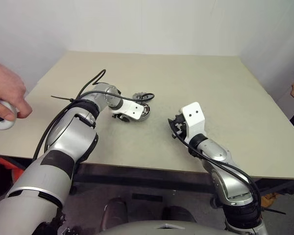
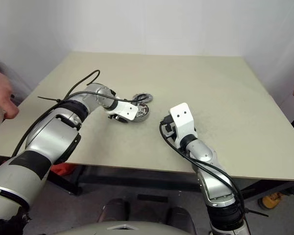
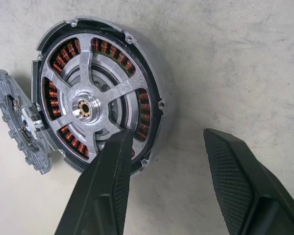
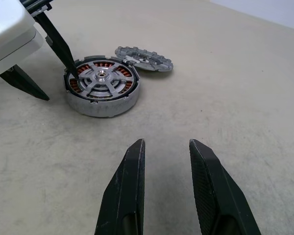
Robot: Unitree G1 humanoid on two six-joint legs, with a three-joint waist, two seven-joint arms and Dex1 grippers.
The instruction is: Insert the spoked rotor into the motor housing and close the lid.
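**Rotor seated in housing, lid lying beside it**

From my remote station I see the squat round silver metal motor housing [image 4: 102, 92] sitting on the beige table [image 1: 225, 93], its ring of copper-brown windings showing around the thin silvery spoked rotor [image 3: 90, 105], which lies inside the cup with its hub at the centre. The flat grey metal lid with a notched, gear-like rim [image 4: 144, 58] rests on the table touching the housing's far edge, not covering it.

My left gripper [image 3: 164, 147] points steeply down at the housing with its black fingers apart and holding nothing: one fingertip stands over the windings at the rim, the other outside the cup over bare table.

My right gripper [image 4: 166, 147] hangs well short of the housing, fingers parted and empty.

At the table's left edge a person's hand [image 1: 7, 93] holds a small white controller [image 1: 1, 117].
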